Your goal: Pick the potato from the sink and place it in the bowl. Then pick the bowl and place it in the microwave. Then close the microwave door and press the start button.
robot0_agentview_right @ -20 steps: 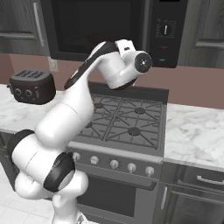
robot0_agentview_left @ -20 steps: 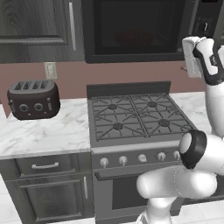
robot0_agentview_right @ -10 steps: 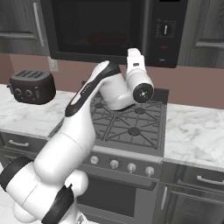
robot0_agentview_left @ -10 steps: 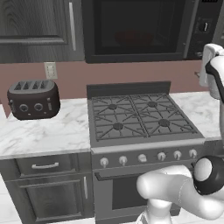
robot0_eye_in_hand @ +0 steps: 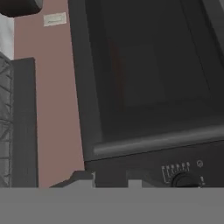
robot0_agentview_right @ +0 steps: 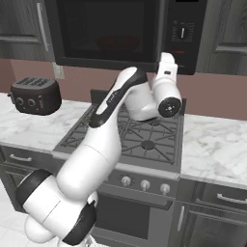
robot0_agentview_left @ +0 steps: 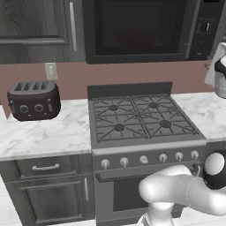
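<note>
The black microwave hangs over the stove with its door shut. Behind the tinted window a faint red shape, the bowl, glows. The potato is hidden and the sink is out of view. My gripper points forward just below the control panel, at the right end of the microwave door. At the right edge of the left base view the white hand stands under the panel. In the hand view the window and a dial are close; my gripper barely shows its tips.
A gas stove with grey grates lies under the microwave. A dark toaster sits on the marble counter at the left, below a wall outlet. Dark cabinets flank the microwave. More counter lies right of the stove.
The hand has swung to the right along the microwave front and now sits under the control panel. The elbow has dropped lower. The door stays shut.
</note>
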{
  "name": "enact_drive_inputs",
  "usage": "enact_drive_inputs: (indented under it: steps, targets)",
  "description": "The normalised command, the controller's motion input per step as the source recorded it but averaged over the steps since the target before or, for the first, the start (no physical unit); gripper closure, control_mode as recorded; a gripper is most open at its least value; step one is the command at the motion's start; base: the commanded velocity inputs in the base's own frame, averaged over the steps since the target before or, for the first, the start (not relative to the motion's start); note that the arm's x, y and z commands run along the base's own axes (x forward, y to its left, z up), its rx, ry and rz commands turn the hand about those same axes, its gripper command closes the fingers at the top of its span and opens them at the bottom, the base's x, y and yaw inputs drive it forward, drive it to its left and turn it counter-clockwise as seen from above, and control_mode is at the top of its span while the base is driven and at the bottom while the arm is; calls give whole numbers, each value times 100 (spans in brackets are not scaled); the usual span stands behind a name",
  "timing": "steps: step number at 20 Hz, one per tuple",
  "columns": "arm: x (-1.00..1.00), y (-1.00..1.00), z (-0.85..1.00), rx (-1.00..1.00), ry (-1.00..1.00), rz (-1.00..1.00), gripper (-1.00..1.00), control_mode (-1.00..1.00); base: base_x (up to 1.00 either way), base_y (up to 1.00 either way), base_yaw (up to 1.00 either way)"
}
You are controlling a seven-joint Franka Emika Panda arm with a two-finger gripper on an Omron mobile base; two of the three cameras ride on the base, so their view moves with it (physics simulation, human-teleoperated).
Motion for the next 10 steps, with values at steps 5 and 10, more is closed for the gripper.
enact_drive_inputs:
  steps: [5,10]
  targets:
    - [10,-38,3,11,0,0,100,-100,0,0,0]
    - [37,0,0,0,0,0,100,-100,0,0,0]
